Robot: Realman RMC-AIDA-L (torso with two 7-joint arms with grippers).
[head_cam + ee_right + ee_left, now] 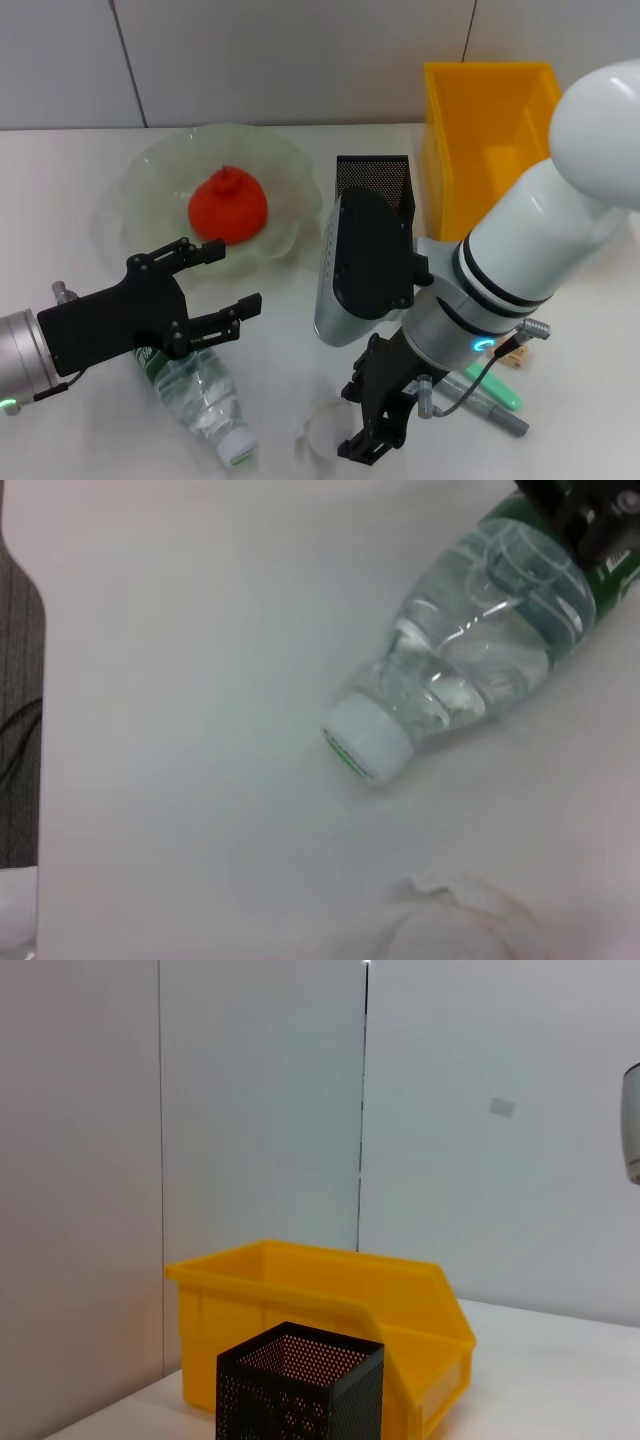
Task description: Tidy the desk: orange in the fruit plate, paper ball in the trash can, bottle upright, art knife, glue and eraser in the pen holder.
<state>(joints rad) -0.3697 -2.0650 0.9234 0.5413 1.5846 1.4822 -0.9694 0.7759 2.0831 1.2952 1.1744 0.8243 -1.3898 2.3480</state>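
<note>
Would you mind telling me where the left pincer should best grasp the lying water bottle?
Probably across the clear ribbed body of the water bottle, descending from above. It lies flat, cap toward the robot, and the left pincer hovers open just over its base end.

The left gripper (215, 285) hangs with its jaws spread between the fruit plate (270, 175) and the bottle (200, 400), which lies flat on the surface (60, 180) below it. Bare surface stretches beyond the bottle's cap toward the near edge. The paper ball (325, 430) lies just beside the right gripper (375, 430), with open surface between it and the cap. The right arm (520, 240) blocks the way over the pen holder (375, 185) and the yellow bin (490, 120), which stand close together.
</note>
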